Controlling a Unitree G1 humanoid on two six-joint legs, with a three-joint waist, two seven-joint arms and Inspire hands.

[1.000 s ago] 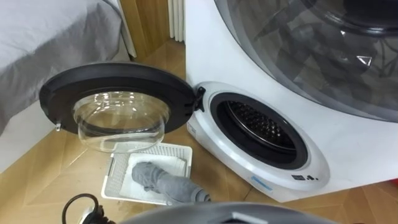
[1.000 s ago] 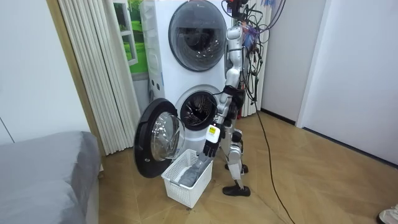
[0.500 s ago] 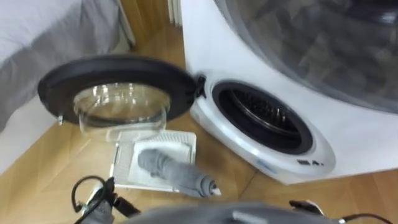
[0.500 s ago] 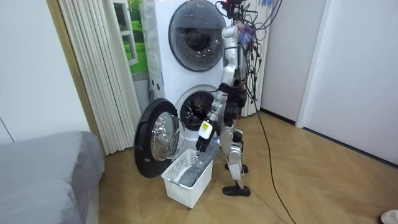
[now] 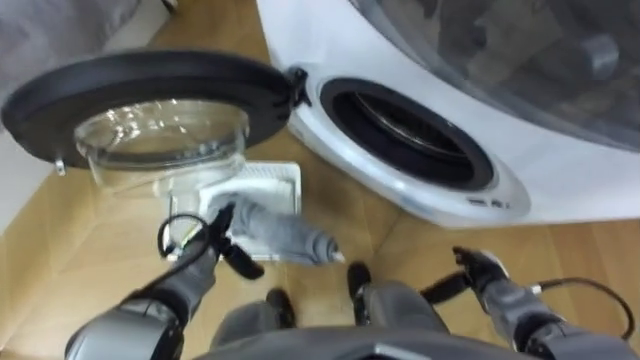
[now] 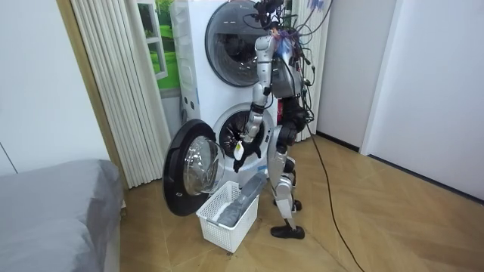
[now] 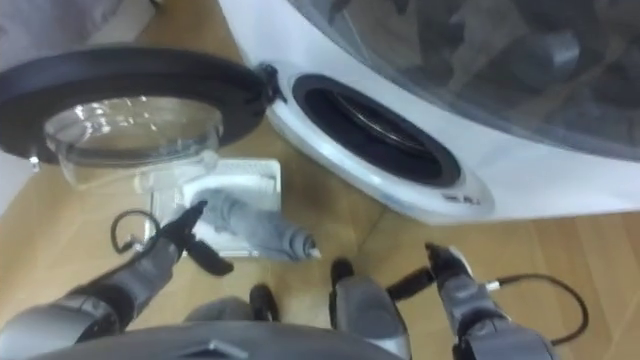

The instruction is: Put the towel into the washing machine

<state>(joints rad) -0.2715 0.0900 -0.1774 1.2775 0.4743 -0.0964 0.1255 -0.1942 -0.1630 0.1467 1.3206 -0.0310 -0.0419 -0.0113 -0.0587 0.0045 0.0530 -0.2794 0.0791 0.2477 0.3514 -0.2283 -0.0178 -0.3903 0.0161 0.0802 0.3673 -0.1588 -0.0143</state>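
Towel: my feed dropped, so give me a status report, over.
Left hand open, empty, over the basket. Right hand idle, before the washer. Towel lies in basket, ungrasped. Washer door open, nothing blocking.

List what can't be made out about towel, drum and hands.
- Contents of the drum: dark and blurred in both eye views; the robot's arm crosses it in the room view.
- Pose of left robot hand and right robot hand: blurred in both eye views.
- Lower part of the towel: behind the basket wall, room view.
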